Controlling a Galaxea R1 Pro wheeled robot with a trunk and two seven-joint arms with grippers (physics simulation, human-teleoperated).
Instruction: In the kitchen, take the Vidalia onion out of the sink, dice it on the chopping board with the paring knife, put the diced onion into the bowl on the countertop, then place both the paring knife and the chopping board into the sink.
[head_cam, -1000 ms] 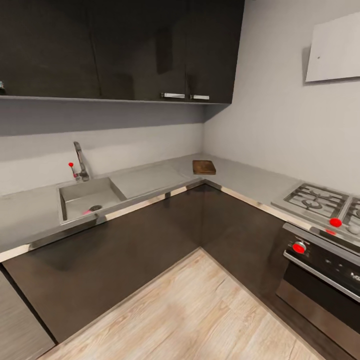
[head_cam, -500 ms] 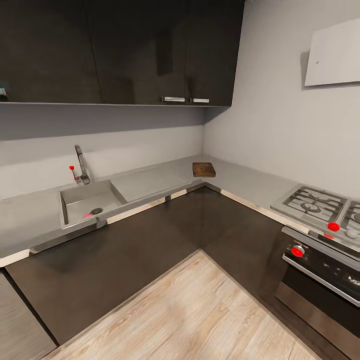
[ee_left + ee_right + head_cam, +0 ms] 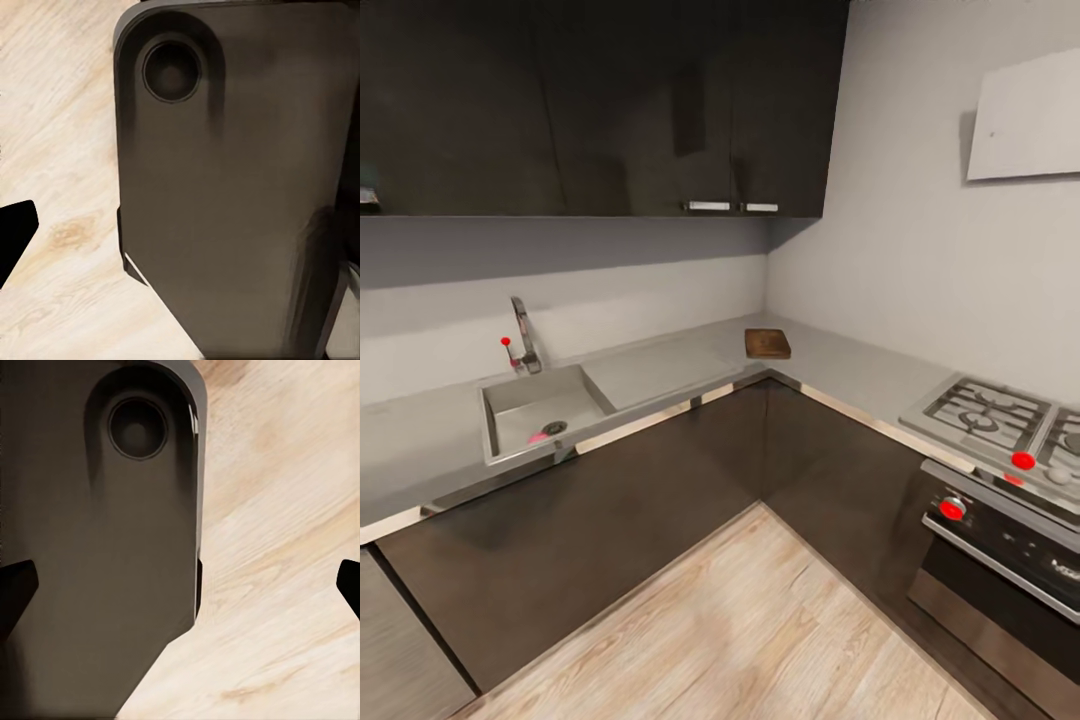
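One chopping board [image 3: 768, 343] sits on the countertop [image 3: 420, 440] beyond the sink [image 3: 540, 412].

Soft, even light, slightly blurred renders, straight lines bowing at the edges.

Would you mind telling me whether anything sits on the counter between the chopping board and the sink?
Nothing visible does. The chopping board lies near the corner of the countertop, and the stretch between it and the sink, including the flat drainboard, shows no objects on it.
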